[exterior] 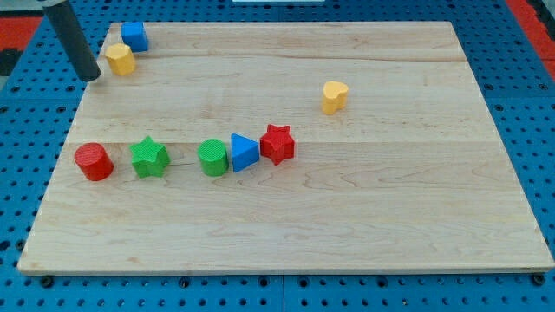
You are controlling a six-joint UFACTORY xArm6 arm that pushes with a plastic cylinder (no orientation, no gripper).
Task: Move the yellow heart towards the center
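The camera view, the only one, shows a pale wooden board point(347, 217) lying on a blue perforated table point(17, 191). No brand, label or writing can be read anywhere on the board, the blocks or the table, and there is no container in sight; every block sits loose on the wood.

My tip point(90, 78) is at the board's top-left edge, the dark rod slanting up out of the view's top-left corner. I carry no fingers, so there is nothing to open or close and nothing is held (the tip only pushes). It stands just to the left of a yellow block point(120, 59), close but whether touching I cannot tell. A blue cube point(134, 36) sits just above and to the right of that yellow block, the two looking in contact.

The yellow heart point(335, 96) stands alone on the right half of the board, up and to the right of its middle, well apart from my tip.

Along a row below the middle, from the view's left: a red cylinder point(94, 162), a green star point(150, 157), a green cylinder point(212, 157), a blue triangular block point(244, 152) touching it, and a red star point(277, 144) against the triangle's right side
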